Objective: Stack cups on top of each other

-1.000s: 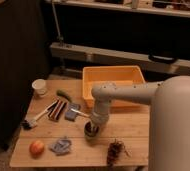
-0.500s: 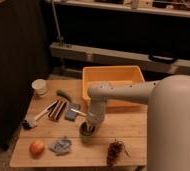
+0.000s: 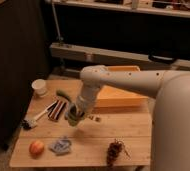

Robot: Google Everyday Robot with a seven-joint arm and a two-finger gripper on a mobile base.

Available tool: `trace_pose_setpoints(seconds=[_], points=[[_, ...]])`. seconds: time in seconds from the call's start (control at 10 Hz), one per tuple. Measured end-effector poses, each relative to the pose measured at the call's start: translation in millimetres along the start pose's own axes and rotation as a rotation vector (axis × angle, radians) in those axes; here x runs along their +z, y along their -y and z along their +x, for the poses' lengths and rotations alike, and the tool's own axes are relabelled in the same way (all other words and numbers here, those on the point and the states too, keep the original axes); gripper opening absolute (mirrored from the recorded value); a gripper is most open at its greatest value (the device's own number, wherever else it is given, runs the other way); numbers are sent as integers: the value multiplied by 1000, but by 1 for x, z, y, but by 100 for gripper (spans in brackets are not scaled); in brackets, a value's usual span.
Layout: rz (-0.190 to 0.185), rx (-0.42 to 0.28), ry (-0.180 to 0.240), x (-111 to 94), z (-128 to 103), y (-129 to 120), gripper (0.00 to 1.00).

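Note:
My gripper (image 3: 74, 118) hangs over the middle left of the wooden table (image 3: 133, 137), at the end of the white arm. It is shut on a small dark grey-green cup (image 3: 74, 120) and holds it well above the tabletop. The cream-white cup (image 3: 39, 87) stands upright at the table's back left corner, well to the left of the gripper and farther back. The dark grey-green metal cup is the one in my gripper.
A large yellow-orange bin (image 3: 119, 95) stands at the back right, behind the arm. A dark green oblong thing (image 3: 63, 94), a dark red packet (image 3: 58, 109) and a white-headed brush (image 3: 30, 121) lie at the left. An apple (image 3: 36, 148), a blue-grey cloth (image 3: 61, 145) and a dark bunch (image 3: 115, 150) lie along the front.
My gripper has moved left and up across the table, carrying the cup with it. The other things have not moved.

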Motion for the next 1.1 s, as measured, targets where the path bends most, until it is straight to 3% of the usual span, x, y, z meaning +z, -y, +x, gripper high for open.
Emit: trace_pose_setpoints(seconds=[0.1, 0.3, 0.4, 0.6, 1.1], points=[[-5, -21, 33, -9, -23, -28, 0], [-10, -39, 77, -18, -56, -58, 0], [-19, -44, 119, -23, -79, -81, 0], [-31, -38, 175, -29, -101, -107, 0], [-26, -32, 177, -29, -102, -103, 0]])
